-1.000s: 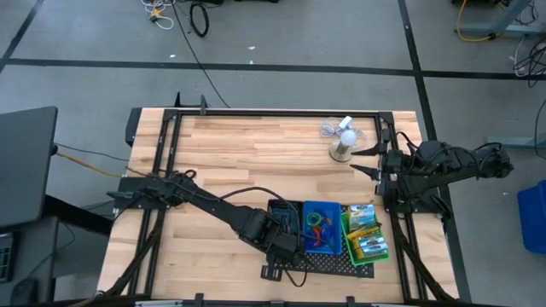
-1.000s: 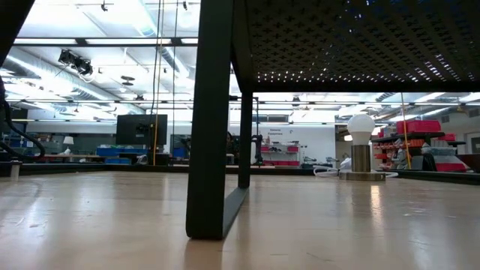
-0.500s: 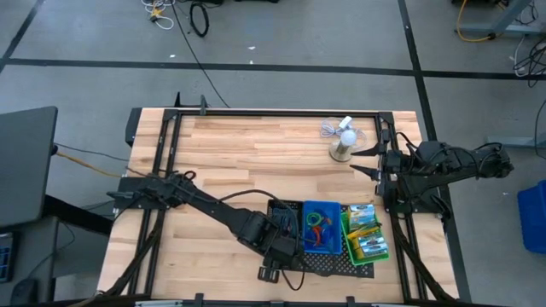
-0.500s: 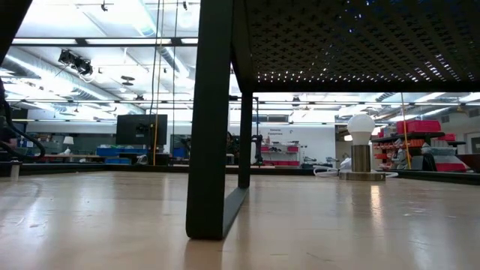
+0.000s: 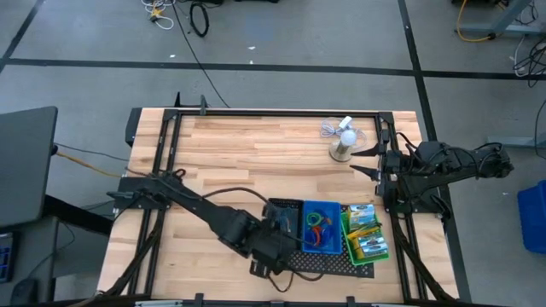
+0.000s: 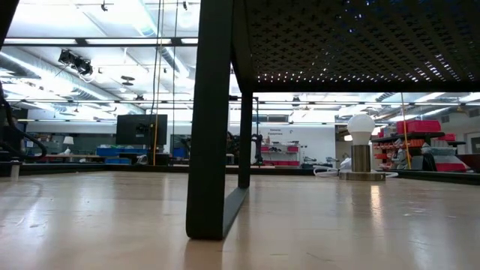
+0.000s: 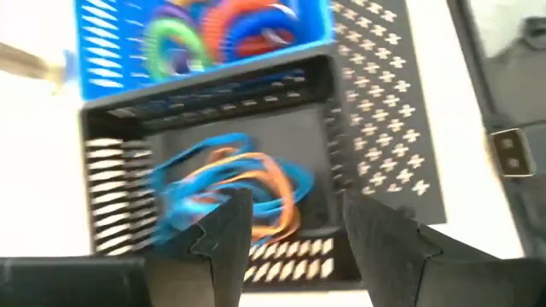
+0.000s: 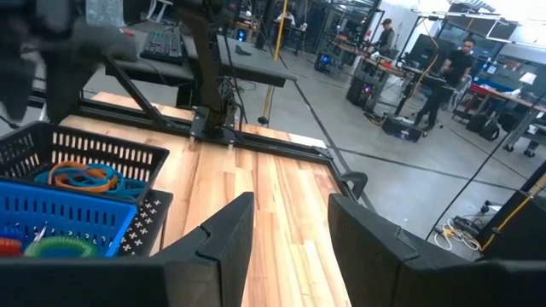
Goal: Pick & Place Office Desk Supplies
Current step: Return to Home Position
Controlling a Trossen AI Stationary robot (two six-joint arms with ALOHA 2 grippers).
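Observation:
A small black bin (image 7: 205, 95) stands on the black mesh tray (image 7: 384, 102) and holds blue and orange rubber-band loops (image 7: 230, 183). Beside it a blue bin (image 7: 94, 60) holds more coloured loops (image 7: 222, 26). My left gripper (image 7: 294, 226) hovers open above the black bin's near edge (image 5: 275, 239), slanting down, with nothing between its fingers. A green bin (image 5: 345, 228) at the tray's right end holds green-white boxes (image 5: 373, 247). My right gripper (image 5: 365, 162) waits open at the table's right edge (image 8: 290, 230), level and above the wood.
A white light bulb (image 5: 344, 141) on a round base stands at the far right of the table, also seen in the low view (image 6: 361, 146). The tray's leg (image 6: 210, 150) fills the low view's middle. Bare wood (image 5: 247, 162) lies left and far of the tray.
My left gripper has risen a little. The rubber bands stay in the bin.

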